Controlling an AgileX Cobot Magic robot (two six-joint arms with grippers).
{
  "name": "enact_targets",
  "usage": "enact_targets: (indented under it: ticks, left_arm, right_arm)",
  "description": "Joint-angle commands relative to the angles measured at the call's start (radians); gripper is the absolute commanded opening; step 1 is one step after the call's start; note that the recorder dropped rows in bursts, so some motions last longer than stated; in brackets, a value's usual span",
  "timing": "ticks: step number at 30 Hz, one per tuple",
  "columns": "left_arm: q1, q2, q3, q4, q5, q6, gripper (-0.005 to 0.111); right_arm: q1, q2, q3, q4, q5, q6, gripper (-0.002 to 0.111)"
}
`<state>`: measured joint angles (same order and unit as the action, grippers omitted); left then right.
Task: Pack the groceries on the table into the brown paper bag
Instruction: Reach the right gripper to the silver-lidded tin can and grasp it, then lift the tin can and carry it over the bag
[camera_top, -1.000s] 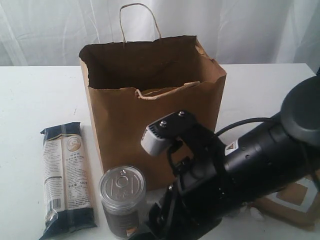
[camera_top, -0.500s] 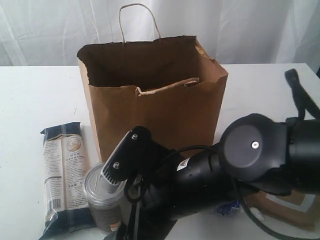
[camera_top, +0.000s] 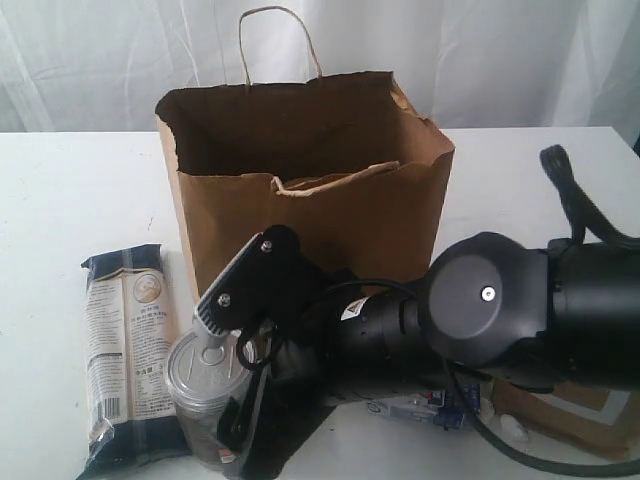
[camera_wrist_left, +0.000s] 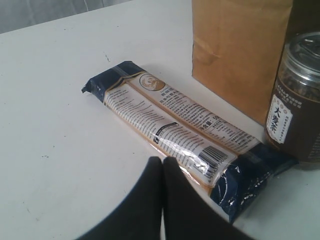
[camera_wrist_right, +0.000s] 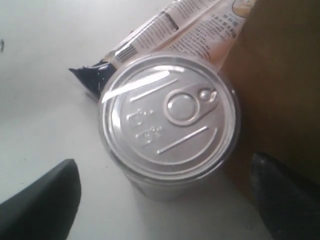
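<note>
Grocery items on white desk, listed as seen.

Brown paper bag: kraft paper, creased, boxy, stood upright at the middle of the desk with the mouth open. Twisted paper loop handles are fitted; one is raised at the back, the other is folded over the front edge.

Long dark-blue noodle packet: flat glossy film with a cream printed panel and a barcode. It is laid flat on the desk just beside the bag, on the left of the exterior view.

Silver pull-tab can: a cylinder with a ribbed bright metal lid and ring pull. Clear walls, dark contents and a white label are shown in the left wrist view. It is stood upright between the noodle packet and the bag's front corner, close to both.

Small white-blue packet: crinkled film, partly hidden under the right arm.

Brown windowed pouch: only one corner is seen, at the right edge.

Right fingers: black and blunt, spread wide, one placed at each side of the can. Nothing is gripped.

Left fingers: black, pressed together with nothing between them, held over the desk near one end of the noodle packet.

White curtain: soft folds, hung behind the desk.
</note>
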<state>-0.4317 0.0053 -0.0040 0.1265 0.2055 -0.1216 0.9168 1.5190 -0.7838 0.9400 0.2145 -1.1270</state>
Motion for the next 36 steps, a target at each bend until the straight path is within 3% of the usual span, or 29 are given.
enact_targets:
  ticks: [1,17,36]
  left_arm:
    - [0.002,-0.005,0.004,0.002,-0.002,-0.009,0.000]
    - [0.002,-0.005,0.004,0.005,-0.002,-0.009,0.000]
    - [0.002,-0.005,0.004,0.005,-0.002,-0.009,0.000]
  right_arm:
    - [0.002,-0.002,-0.022,0.010,0.004,0.060,0.085]
    - [0.078,0.117,-0.112,0.091,-0.024,0.050,0.085]
    - [0.079,0.178,-0.122,0.091,-0.085,0.050,0.081]
